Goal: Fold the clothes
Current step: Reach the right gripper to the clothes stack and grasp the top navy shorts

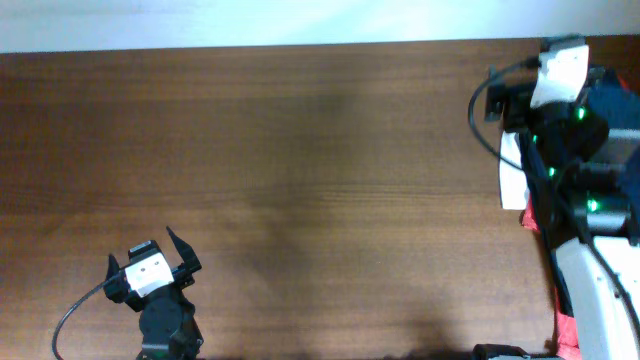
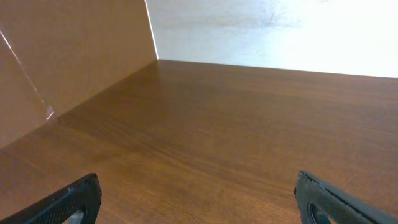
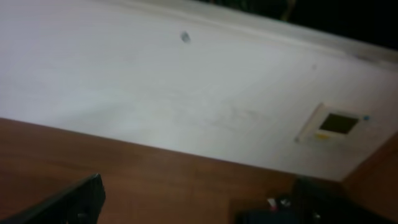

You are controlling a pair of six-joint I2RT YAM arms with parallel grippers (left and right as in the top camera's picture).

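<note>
Plainly, the folding is not getting under way yet. The table (image 1: 300,150) is taking up nearly all of the overhead view, and no garment is lying spread out on it. The clothes (image 1: 527,205) are sitting bunched in one heap at the table's far right edge, largely hidden under the right arm (image 1: 590,200), so every fold seems to be left to do. First, I judge, a piece needs pulling out and laying flat.

Counting the heap is proving uncertain. Three colours are showing: dark navy fabric (image 1: 612,102) at the top, a white piece (image 1: 509,172) on the inner side, and red-orange cloth (image 1: 566,332) peeking out in three patches. Whether those patches are one garment or two cannot be told.

Two claws are showing. The left gripper (image 1: 140,246) is hovering over the near-left wood, well apart from the heap, its fingers spread and holding nothing. The right gripper (image 3: 198,186) is pointing toward the wall (image 3: 186,93), jaws standing wide and gripping nothing.
</note>
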